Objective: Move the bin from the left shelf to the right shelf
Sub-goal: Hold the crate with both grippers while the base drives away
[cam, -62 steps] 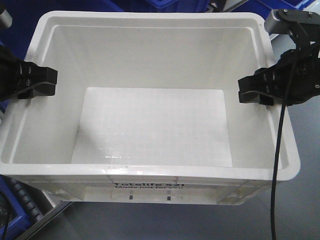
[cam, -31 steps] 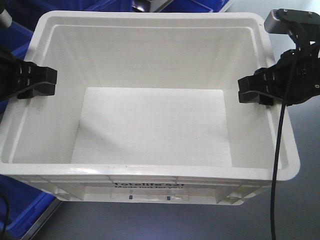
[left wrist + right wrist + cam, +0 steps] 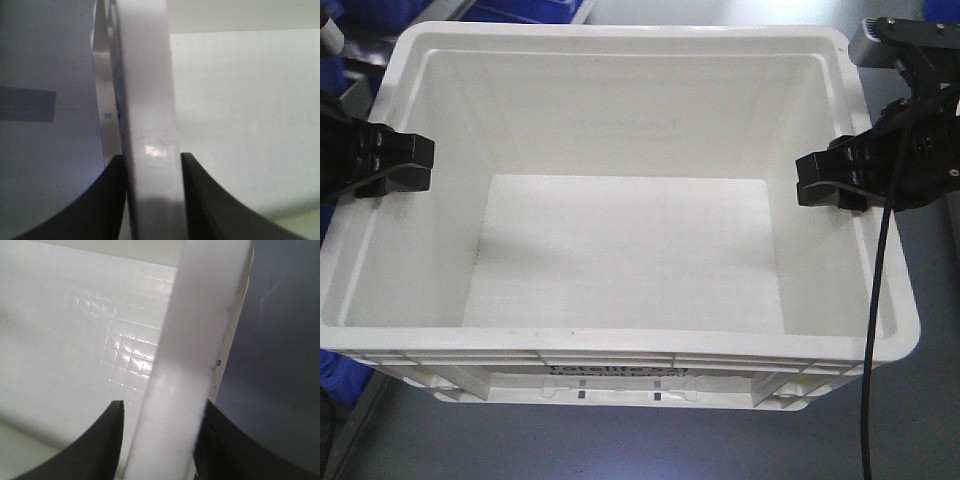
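Left gripper (image 3: 392, 165) is clamped narrow on the left side wall of the bin (image 3: 620, 32). In the left wrist view you can see both black fingers (image 3: 107, 210) pressed against either side of the white rim, no gap at all. Same on the other side: the right gripper (image 3: 835, 180) is pinched on the right wall, and its fingers (image 3: 100, 450) straddle the rim in the right wrist cam. So both are holding the bin, one per side, roughly halfway along.

The bin itself fills almost the whole front view. It's empty, sits level, and has the black print (image 3: 615, 372) on the near wall facing the camera. It looks carried between the two arms rather than resting on a shelf, though I can't see under it to be sure.

What changed over the last second: the grippers and bin haven't budged in frame, but the background has slid. The blue bins (image 3: 520, 8) that ran along the top and bulked up at lower left are nearly gone. There's just a strip up top and slivers down the left edge and in the top right corner, with plain grey surface (image 3: 920, 420) everywhere else.

My read is the whole rig is moving with the load, so we're mid-transfer, away from the pickup spot. The right shelf is just coming into view.
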Available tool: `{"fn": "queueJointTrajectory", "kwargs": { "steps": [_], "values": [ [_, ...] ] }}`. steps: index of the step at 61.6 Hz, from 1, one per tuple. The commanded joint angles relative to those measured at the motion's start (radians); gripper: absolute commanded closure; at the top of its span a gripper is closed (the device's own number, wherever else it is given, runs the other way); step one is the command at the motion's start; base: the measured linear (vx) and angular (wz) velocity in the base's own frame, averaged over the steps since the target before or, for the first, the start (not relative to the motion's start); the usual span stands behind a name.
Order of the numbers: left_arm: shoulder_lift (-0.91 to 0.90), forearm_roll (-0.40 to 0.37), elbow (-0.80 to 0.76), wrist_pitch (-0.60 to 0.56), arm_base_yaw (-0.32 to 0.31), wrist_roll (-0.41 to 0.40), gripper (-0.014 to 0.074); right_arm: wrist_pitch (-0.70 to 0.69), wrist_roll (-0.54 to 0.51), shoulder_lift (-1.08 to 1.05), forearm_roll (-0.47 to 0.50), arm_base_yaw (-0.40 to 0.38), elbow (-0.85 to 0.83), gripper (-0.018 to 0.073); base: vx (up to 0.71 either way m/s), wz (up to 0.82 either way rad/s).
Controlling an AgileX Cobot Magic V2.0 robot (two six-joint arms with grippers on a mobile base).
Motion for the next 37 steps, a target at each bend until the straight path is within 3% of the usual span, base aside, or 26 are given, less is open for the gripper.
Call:
{"fn": "queueJointTrajectory", "kwargs": {
  "steps": [1,20,37],
  "values": [
    [-0.044,-0.044,-0.035,-0.087,-0.005,0.046,0.0604,-0.071,-0.016,-0.034,-0.009,-0.005,-0.033,0.0564,0.22,-0.86],
    [-0.044,-0.044,-0.035,-0.087,-0.005,0.046,0.0604,-0.071,-0.016,-0.034,-0.009,-0.005,-0.033,0.0564,0.24,-0.77],
    [-0.044,-0.044,-0.035,-0.088,-0.005,0.046,0.0604,-0.071,-0.016,-0.034,-0.009,-0.005,-0.033,0.0564,0.27,-0.50]
  ]
}}
